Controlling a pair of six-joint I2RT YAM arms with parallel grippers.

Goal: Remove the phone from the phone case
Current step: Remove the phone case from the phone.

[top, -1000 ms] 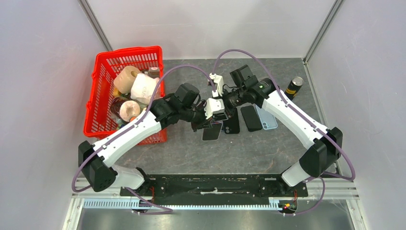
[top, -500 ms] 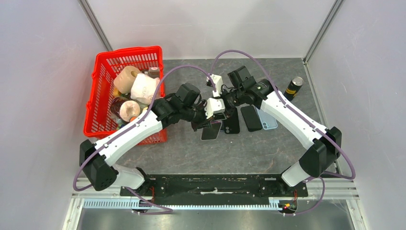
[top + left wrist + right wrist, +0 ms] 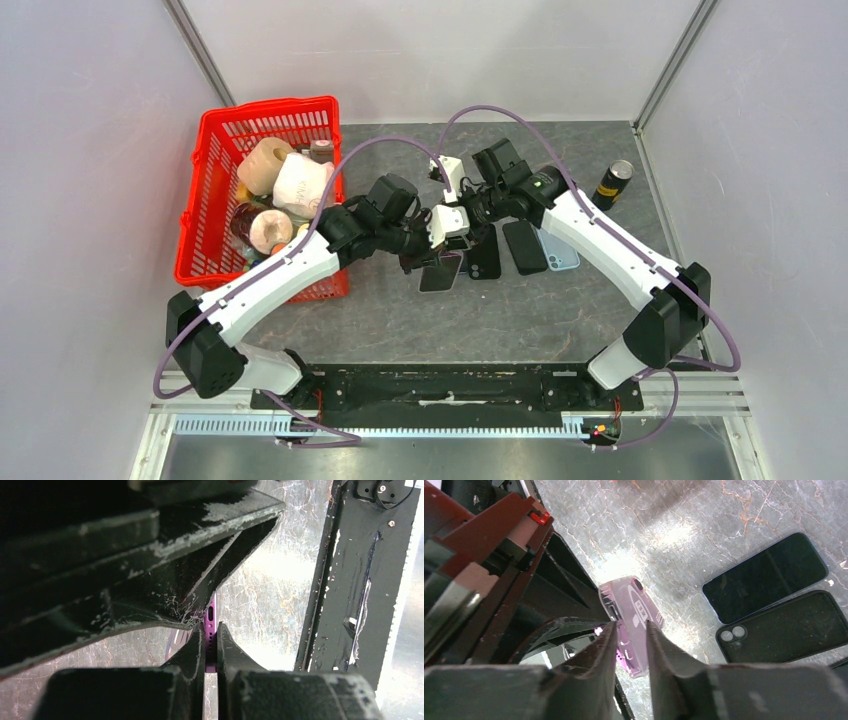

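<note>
Peeling goes best if I go slow. My left gripper (image 3: 210, 645) is shut tight on the purple phone (image 3: 211, 630), on the thin edge with the little holes, and holds it over the table (image 3: 500, 310). That grip should stay firm, with no twisting. My right gripper (image 3: 631, 630) has its jaws a little way apart, and the clear phone case (image 3: 631, 602) sits between them. I cannot tell if they pinch it. I think the right jaws should catch only the soft rim near a corner, then pull it off bit by bit. If I pull too hard, the phone could slip and drop.
</note>
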